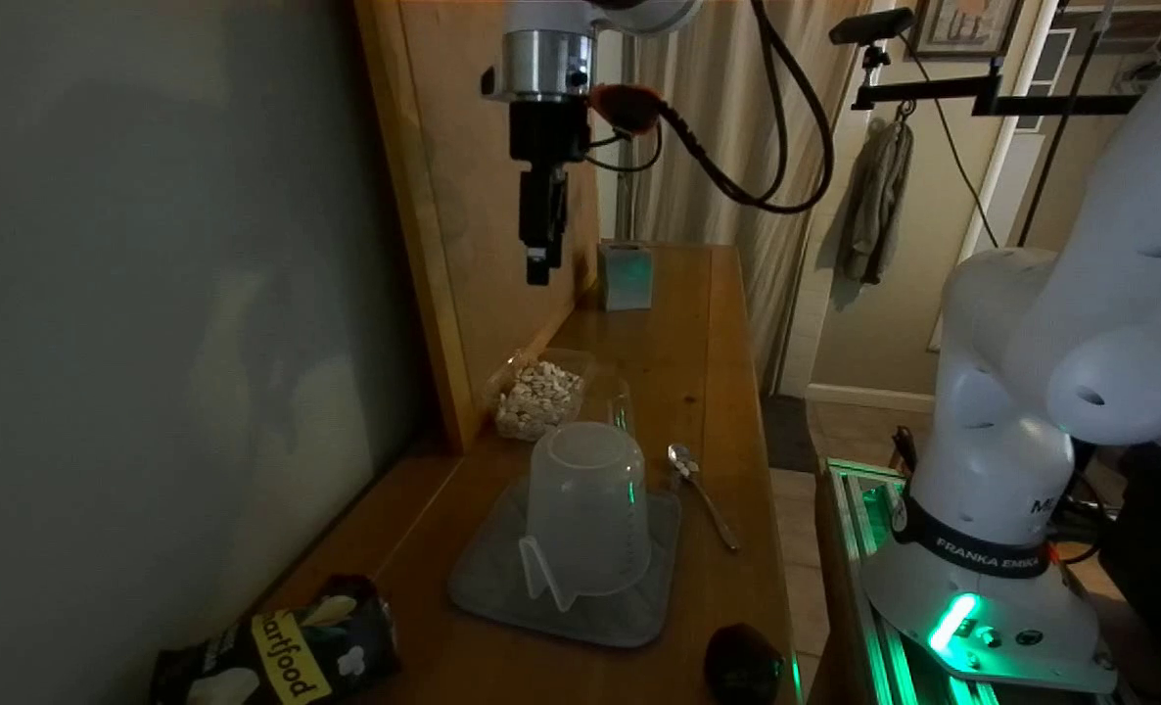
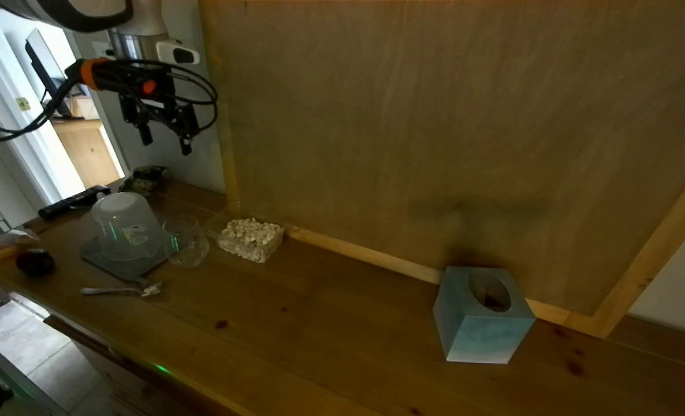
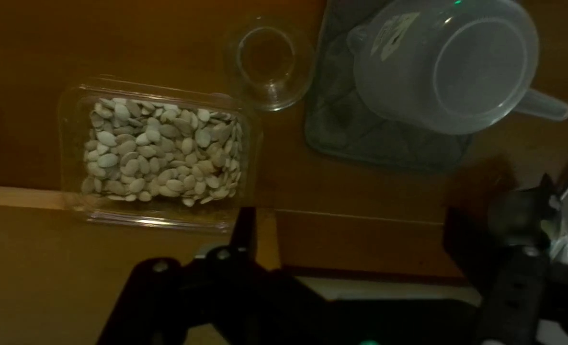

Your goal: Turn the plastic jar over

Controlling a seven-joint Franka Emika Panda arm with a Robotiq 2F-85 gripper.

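The plastic jar is a translucent jug with a handle and spout. It stands upside down, base up, on a grey quilted mat. The jar shows in both exterior views (image 1: 588,509) (image 2: 124,228) and at the upper right of the wrist view (image 3: 408,91). The mat (image 1: 620,627) also shows in the wrist view (image 3: 336,132). My gripper (image 1: 541,269) hangs in the air, fingers down, well above the counter and apart from the jar. Its fingers are spread with nothing between them in an exterior view (image 2: 166,143) and in the wrist view (image 3: 348,218).
A clear cup (image 2: 186,248) stands close beside the jar. A clear tub of seeds (image 3: 75,158) sits against the wooden panel. A spoon (image 1: 710,507), a dark round object (image 1: 743,666), a snack bag (image 1: 292,651) and a tissue box (image 2: 484,332) are on the counter.
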